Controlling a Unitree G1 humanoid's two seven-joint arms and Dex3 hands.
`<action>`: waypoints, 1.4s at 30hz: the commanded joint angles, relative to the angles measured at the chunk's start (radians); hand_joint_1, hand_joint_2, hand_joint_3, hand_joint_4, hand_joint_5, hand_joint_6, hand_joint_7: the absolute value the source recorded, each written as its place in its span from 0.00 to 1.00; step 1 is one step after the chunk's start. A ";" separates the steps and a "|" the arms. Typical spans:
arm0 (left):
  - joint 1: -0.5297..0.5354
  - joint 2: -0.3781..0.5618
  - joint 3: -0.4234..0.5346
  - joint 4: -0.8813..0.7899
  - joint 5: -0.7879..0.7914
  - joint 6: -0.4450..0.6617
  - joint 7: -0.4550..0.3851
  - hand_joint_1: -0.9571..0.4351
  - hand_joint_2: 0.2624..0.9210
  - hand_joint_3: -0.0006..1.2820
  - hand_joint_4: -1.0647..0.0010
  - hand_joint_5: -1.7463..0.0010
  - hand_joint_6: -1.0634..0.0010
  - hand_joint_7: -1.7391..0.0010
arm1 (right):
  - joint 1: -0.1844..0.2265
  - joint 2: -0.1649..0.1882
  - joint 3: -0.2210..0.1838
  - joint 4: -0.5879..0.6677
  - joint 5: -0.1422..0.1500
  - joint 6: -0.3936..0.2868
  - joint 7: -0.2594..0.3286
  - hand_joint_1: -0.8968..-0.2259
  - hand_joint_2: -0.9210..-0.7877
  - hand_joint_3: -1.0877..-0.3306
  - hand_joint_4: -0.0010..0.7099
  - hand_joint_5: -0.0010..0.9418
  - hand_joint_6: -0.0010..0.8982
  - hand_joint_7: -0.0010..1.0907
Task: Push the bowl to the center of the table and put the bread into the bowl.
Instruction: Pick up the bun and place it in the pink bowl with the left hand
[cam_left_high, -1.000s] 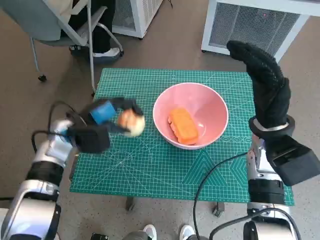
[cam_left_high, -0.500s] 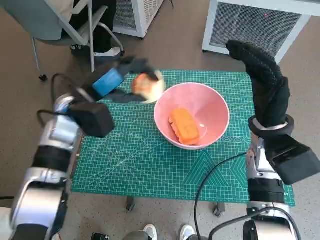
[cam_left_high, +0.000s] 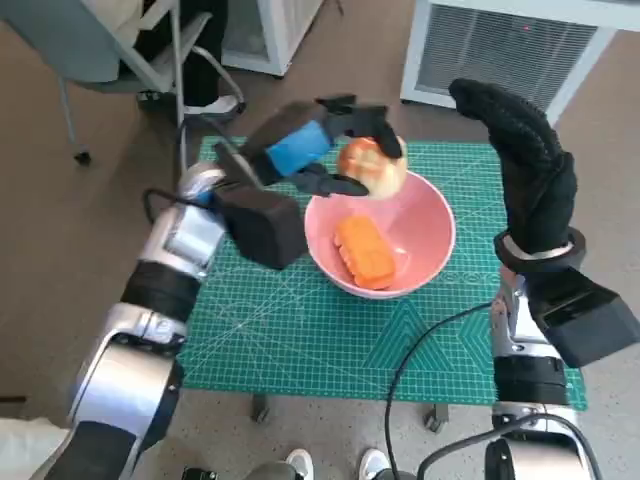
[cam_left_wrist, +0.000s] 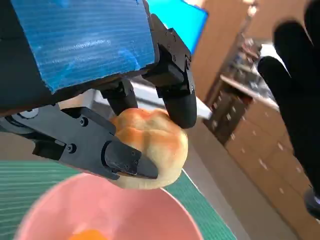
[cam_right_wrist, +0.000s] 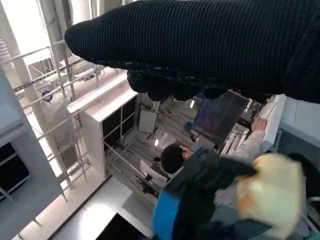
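While the left hand (cam_left_high: 330, 150) grips the bread (cam_left_high: 371, 168) above the bowl (cam_left_high: 425, 255), the right hand (cam_left_high: 525, 170) hovers empty, fingers apart.

Carried by the left hand (cam_left_high: 318, 148), bread roll (cam_left_high: 372, 168) now over the pink bowl's (cam_left_high: 435, 250) far rim (previously beside it).

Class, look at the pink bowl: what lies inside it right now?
An orange bread piece lies inside the pink bowl. The left hand holds a round bun over the rim, covering part of it.
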 joint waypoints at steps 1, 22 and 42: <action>-0.049 -0.038 -0.026 0.082 0.014 0.033 -0.044 0.69 1.00 0.19 0.59 0.22 0.56 0.20 | 0.018 -0.004 -0.002 -0.008 0.004 0.011 -0.002 0.43 0.00 0.46 0.49 0.00 0.07 0.57; -0.036 -0.066 -0.143 0.111 0.127 -0.024 -0.052 0.47 1.00 0.07 0.88 1.00 0.75 0.93 | 0.049 -0.032 -0.021 -0.054 -0.049 0.003 -0.056 0.42 0.00 0.44 0.49 0.00 0.07 0.56; 0.076 -0.097 0.177 0.057 -0.286 -0.124 -0.119 0.51 1.00 0.13 0.47 0.92 0.52 0.84 | 0.058 -0.036 -0.019 -0.121 -0.033 0.051 -0.068 0.44 0.00 0.44 0.48 0.00 0.06 0.55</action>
